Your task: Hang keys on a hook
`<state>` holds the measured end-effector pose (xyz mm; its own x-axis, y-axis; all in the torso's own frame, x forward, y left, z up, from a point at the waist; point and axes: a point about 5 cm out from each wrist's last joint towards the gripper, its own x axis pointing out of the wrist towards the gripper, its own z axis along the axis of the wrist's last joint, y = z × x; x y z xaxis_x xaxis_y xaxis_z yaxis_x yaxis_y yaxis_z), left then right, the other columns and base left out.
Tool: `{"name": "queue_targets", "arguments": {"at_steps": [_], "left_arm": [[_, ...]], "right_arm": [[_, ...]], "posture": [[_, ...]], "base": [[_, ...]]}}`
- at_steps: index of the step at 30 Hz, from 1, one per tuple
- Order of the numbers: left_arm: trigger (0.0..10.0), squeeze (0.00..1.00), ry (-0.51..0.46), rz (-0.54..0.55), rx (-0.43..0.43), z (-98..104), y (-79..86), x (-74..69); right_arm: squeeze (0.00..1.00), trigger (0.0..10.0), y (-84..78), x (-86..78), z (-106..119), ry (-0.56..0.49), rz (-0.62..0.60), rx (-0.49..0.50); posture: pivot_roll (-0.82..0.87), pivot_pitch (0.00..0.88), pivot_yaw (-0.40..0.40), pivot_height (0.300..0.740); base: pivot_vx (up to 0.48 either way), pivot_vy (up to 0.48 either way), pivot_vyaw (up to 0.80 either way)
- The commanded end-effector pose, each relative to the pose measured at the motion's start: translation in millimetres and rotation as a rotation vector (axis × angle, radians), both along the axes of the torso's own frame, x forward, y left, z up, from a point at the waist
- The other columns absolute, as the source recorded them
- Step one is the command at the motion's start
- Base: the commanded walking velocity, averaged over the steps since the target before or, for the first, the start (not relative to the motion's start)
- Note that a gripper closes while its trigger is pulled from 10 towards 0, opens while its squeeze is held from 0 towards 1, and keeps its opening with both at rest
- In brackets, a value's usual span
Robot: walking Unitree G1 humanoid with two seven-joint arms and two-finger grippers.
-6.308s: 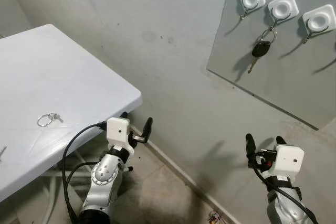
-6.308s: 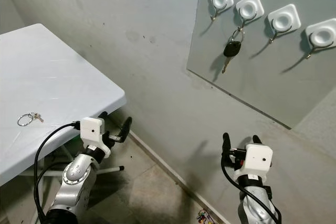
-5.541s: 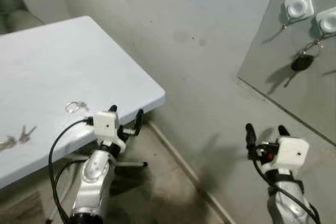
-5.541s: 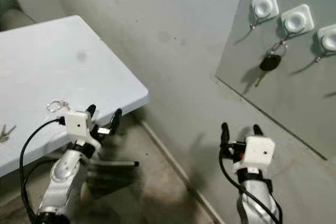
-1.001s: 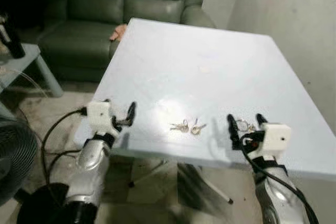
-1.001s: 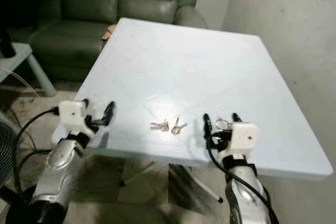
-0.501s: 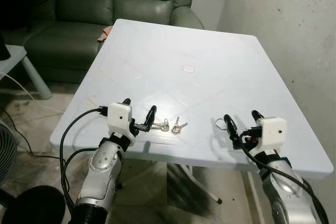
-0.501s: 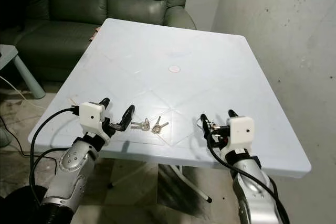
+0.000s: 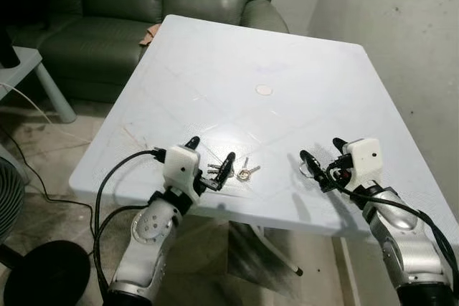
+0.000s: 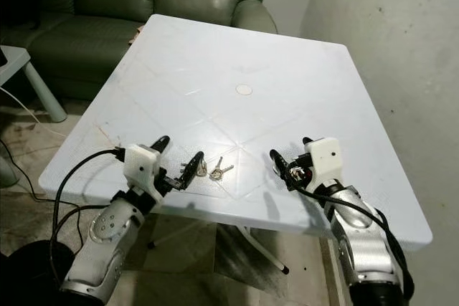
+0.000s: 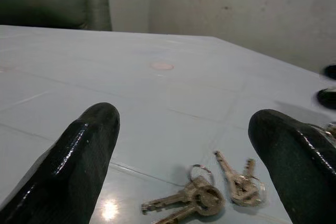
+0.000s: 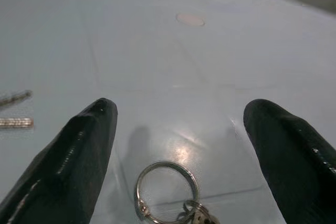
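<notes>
White table (image 9: 301,55), front edge: our right gripper (image 12: 178,129) gapes over ring (image 12: 167,187); left gripper (image 11: 184,145) gapes over keys (image 11: 202,195). Pickup stage; next, descend and pinch.

A pale blue-white square worktop (image 9: 215,69) stands with faint diagonal creases across its surface and a small round mark (image 9: 264,90) near its middle. Beyond its far edge sits a dark green sofa (image 9: 107,5), with a small tan object (image 9: 152,31) on the seat just beside the worktop's far corner. A grey wall (image 9: 401,41) runs along one side of the worktop. On the other side stands a low pale side table (image 9: 29,69), and a black round base (image 9: 46,274) rests on the floor near the worktop's near corner.
</notes>
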<state>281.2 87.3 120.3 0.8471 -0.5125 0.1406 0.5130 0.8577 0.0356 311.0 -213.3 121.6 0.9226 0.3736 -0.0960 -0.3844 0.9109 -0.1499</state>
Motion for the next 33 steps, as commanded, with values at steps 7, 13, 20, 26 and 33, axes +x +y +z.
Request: {"name": "queue_targets", "arguments": {"at_steps": [7,13,20,26,33], "left_arm": [[10.0,0.0,-0.002,-0.103,0.018,1,-18.4,-16.2],[10.0,0.0,0.003,-0.101,0.023,2,-16.5,-15.8],[10.0,0.0,-0.002,-0.096,0.027,5,-15.0,-13.0],[10.0,0.0,-0.001,-0.095,0.027,6,-16.0,-13.4],[10.0,0.0,-0.003,-0.084,0.026,7,-14.6,-13.1]], "right_arm": [[0.0,10.0,-44.3,1.2,3,0.05,0.069,-0.034],[0.0,10.0,-62.1,-4.0,2,0.071,0.114,-0.05],[0.0,10.0,-54.6,-5.4,-2,0.076,0.164,-0.059],[0.0,9.8,-35.7,-2.0,-8,0.065,0.197,-0.045],[0.0,0.0,-26.4,-2.1,-16,0.082,0.221,-0.051]], "posture": [[0.07,0.155,-0.084,0.74],[0.07,0.153,-0.076,0.74],[0.07,0.146,-0.072,0.74],[0.08,0.142,-0.07,0.74],[0.09,0.145,-0.074,0.74]], "base": [[0.0,0.0,0.0],[0.0,0.0,0.0],[0.0,0.0,0.0],[0.0,0.0,0.0],[0.0,0.0,0.0]]}}
